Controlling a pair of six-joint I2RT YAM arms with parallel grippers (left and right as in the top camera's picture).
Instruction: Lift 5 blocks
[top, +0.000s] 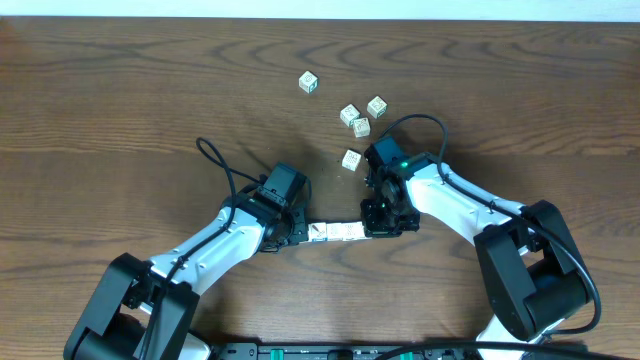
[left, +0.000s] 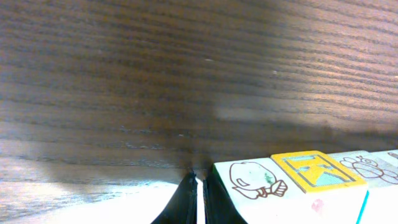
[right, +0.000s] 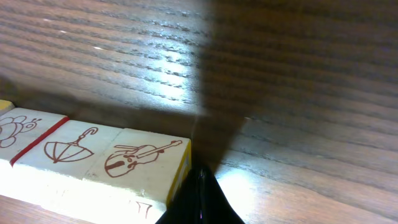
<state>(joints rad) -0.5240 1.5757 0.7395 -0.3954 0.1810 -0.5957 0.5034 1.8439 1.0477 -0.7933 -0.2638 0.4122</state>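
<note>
The wooden counter (top: 120, 90) carries everything. Near its front edge, the left fingers (left: 189, 204) and right fingers (right: 199, 200), both closed on nothing, touch opposite ends of a row of blocks (top: 335, 231). Five loose blocks (top: 361, 127) lie nearer the back edge.

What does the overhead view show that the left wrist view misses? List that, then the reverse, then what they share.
Only overhead: the left arm and right arm, the right tool at the far end of the row of blocks, and five loose blocks farther up the table.
Only left wrist: the drawings on the row's top faces, including a yellow-framed block, and the left tool seen shut.
Both: the left tool beside one end of the row, on the wooden table.
</note>
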